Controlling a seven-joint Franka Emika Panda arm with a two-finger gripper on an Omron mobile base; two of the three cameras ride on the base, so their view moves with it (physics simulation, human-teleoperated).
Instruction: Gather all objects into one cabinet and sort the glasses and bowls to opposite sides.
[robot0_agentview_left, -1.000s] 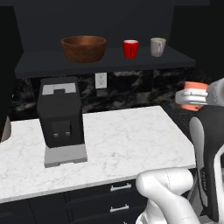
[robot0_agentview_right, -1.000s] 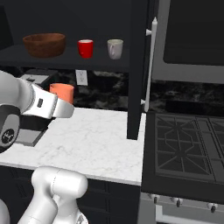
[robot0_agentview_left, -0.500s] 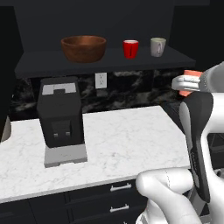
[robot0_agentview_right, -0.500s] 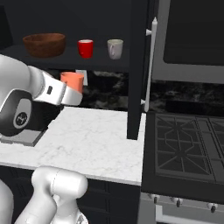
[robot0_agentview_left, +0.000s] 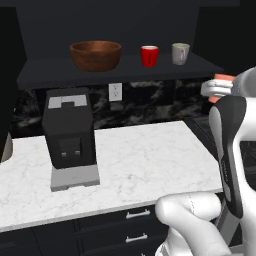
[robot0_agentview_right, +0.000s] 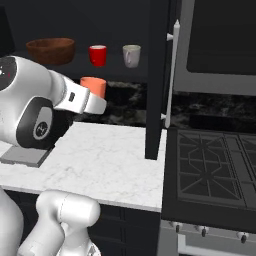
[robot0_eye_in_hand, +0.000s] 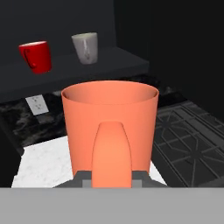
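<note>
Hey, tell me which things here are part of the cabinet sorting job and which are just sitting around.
Part of the job:
- orange cup, gripped in the hand
- wooden bowl
- red cup
- off-white mug
- cabinet shelf

Just sitting around:
- coffee machine
- stove
- wall outlet

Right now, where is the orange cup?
The orange cup is held upright in the gripper, in the air above the marble counter, below and right of the shelf's red cup.
</note>
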